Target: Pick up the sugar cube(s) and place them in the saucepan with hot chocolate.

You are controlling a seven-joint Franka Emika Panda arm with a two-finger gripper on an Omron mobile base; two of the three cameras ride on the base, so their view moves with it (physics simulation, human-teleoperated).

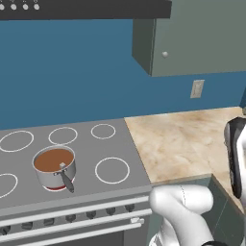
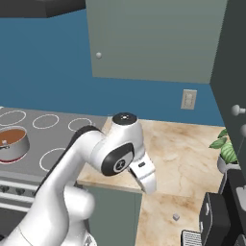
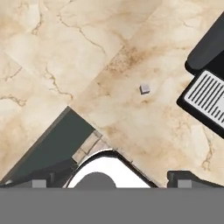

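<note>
A small grey-white sugar cube lies alone on the beige marble counter; from the right base it shows near the counter's front. My gripper hangs above the counter, open, its two dark fingertips wide apart with nothing between them. The cube sits ahead of the fingertips, apart from them. The hand points down over the counter's front edge. The saucepan with hot chocolate stands on the stove's front middle burner, handle toward the front; it also shows at far left.
A dark appliance with a white grille stands close to the cube, at the counter's right. A potted plant sits behind it. White burner rings mark the stove top. A wall cabinet hangs above the counter.
</note>
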